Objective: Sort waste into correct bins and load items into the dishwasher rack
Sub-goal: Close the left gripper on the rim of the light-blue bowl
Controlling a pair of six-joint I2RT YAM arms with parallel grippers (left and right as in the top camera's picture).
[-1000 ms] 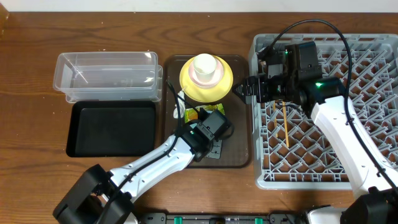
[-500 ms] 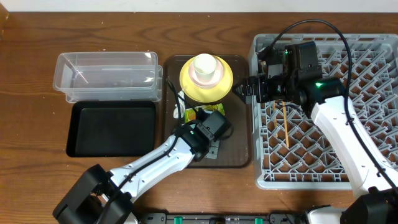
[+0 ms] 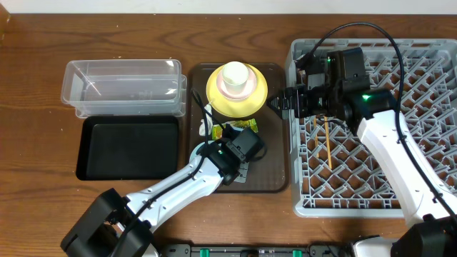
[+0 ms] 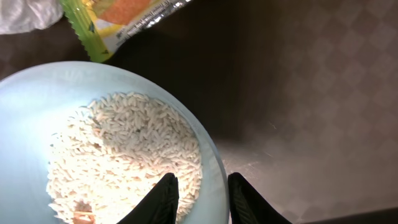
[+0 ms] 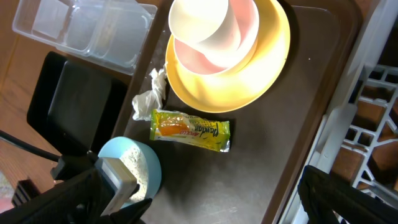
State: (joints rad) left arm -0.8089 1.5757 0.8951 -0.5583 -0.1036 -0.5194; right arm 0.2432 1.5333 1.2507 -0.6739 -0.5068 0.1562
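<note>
In the left wrist view my left gripper (image 4: 204, 199) is part open around the rim of the light blue bowl (image 4: 37, 112), one finger inside among the rice scraps (image 4: 124, 149), one outside. From overhead that gripper (image 3: 243, 148) hides the bowl. The green-and-yellow wrapper (image 3: 232, 130) and the white tissue (image 5: 149, 93) lie just behind the bowl. The white cup (image 3: 235, 77) sits in a pink bowl (image 5: 239, 40) on the yellow plate (image 3: 253, 100). My right gripper (image 3: 278, 103) hangs open over the serving tray's right edge, holding nothing. Two chopsticks (image 3: 327, 143) lie in the dishwasher rack (image 3: 428, 114).
The dark brown serving tray (image 3: 275, 168) carries the dishes and waste. The clear tub (image 3: 121, 86) stands at the back left, with the black tray (image 3: 128, 146) right in front of it. The rack's wall (image 3: 294, 143) borders the serving tray on the right.
My left gripper has edged very slightly to the left with the bowl. The right arm has not moved.
</note>
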